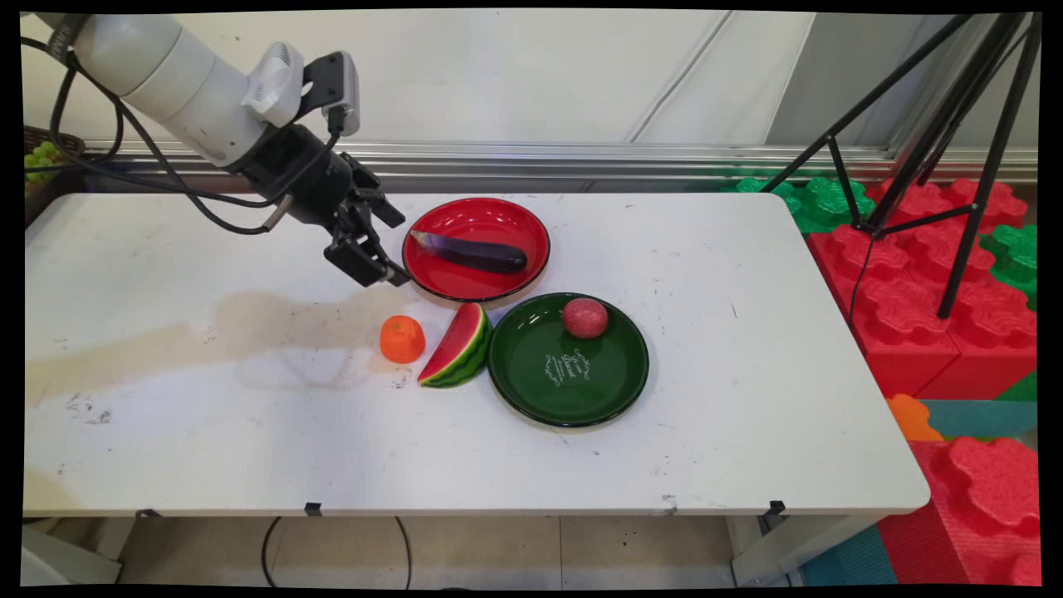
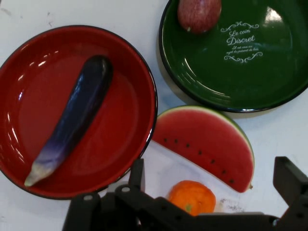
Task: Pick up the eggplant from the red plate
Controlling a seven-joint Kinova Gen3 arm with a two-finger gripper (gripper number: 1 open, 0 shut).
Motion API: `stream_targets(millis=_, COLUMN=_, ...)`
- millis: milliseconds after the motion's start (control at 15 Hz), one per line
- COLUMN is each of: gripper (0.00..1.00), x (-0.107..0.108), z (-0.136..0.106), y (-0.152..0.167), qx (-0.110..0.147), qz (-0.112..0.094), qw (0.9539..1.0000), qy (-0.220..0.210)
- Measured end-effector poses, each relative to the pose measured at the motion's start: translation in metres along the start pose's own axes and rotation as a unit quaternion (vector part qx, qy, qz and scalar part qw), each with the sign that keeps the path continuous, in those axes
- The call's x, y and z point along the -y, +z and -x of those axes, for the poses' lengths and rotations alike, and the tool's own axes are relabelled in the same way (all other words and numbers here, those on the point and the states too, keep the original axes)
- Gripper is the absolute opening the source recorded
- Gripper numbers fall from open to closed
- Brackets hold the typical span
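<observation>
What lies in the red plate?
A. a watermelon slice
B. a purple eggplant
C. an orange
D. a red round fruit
B: the purple eggplant lies inside the red plate, while the orange and the watermelon slice are on the table, and the red round fruit is in the green plate.

I see a white table (image 1: 747,399), red plate (image 1: 448,286) holding an eggplant (image 1: 475,252), green plate (image 1: 581,390) at its 5 o'clock carrying a reddish fruit (image 1: 585,317), watermelon slice (image 1: 455,349) and orange (image 1: 402,339) at the green plate's 9 o'clock
</observation>
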Motion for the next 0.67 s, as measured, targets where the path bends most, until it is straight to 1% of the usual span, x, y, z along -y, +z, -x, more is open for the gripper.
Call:
stream_targets(millis=133, gripper=1.0, x=0.0, z=-0.001, y=-0.001, qx=-0.003, qz=-0.002, qw=1.0, qy=0.002)
stream_targets(millis=333, gripper=1.0, x=0.005, z=-0.008, y=-0.001, qx=-0.009, qz=-0.016, qw=0.9998, qy=0.011)
stream_targets(millis=467, gripper=1.0, x=0.01, z=-0.013, y=0.001, qx=-0.006, qz=-0.025, qw=0.9995, qy=0.019)
stream_targets(millis=667, gripper=1.0, x=0.023, z=-0.023, y=0.011, qx=0.003, qz=-0.042, qw=0.9986, qy=0.033)
